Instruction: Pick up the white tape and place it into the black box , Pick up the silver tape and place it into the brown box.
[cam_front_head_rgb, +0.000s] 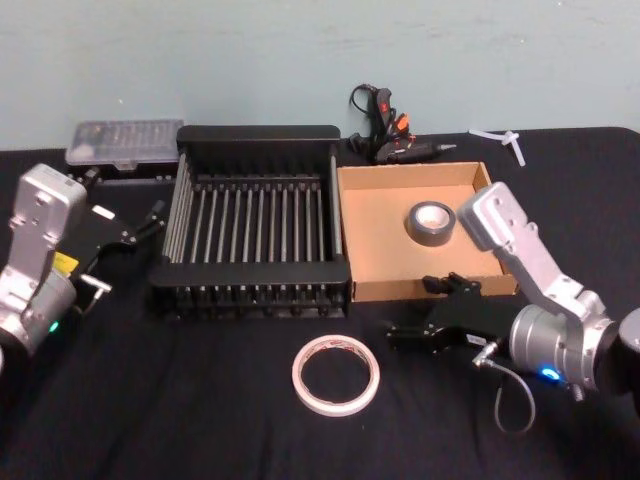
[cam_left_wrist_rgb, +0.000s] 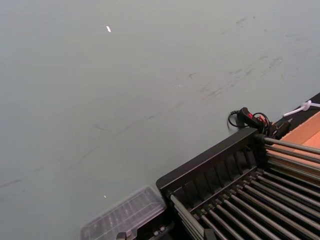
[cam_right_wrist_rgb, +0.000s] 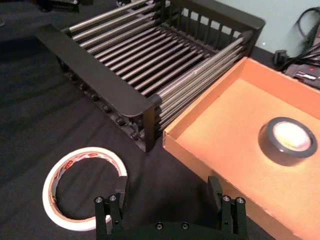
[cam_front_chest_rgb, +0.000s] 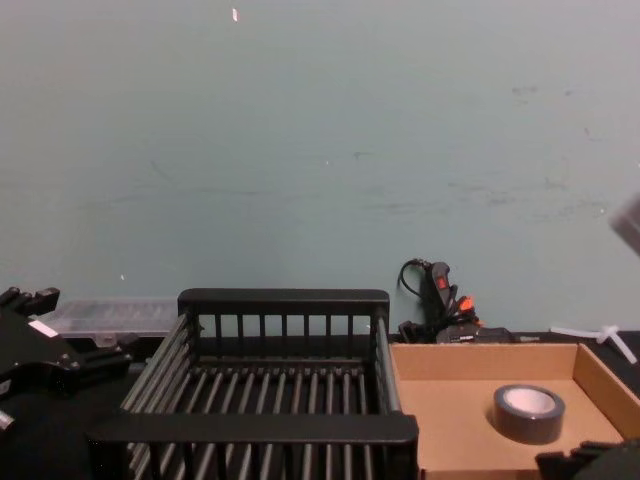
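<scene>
Just beside one spread finger of the right gripper (cam_right_wrist_rgb: 167, 200), the wide thin white tape (cam_right_wrist_rgb: 84, 187) lies flat on black cloth, ungripped. Closing now could merely nudge it. The grey-silver tape (cam_right_wrist_rgb: 288, 141) sits beyond, inside the tan cardboard brown box (cam_right_wrist_rgb: 225, 125); the slatted black box (cam_right_wrist_rgb: 95, 75) stands empty.

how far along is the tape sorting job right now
Done: the silver tape lies in the brown box. In hand: nothing; the right tool is open beside the white tape on the table. Left: white tape into the black box. Left tool sits aside.
</scene>
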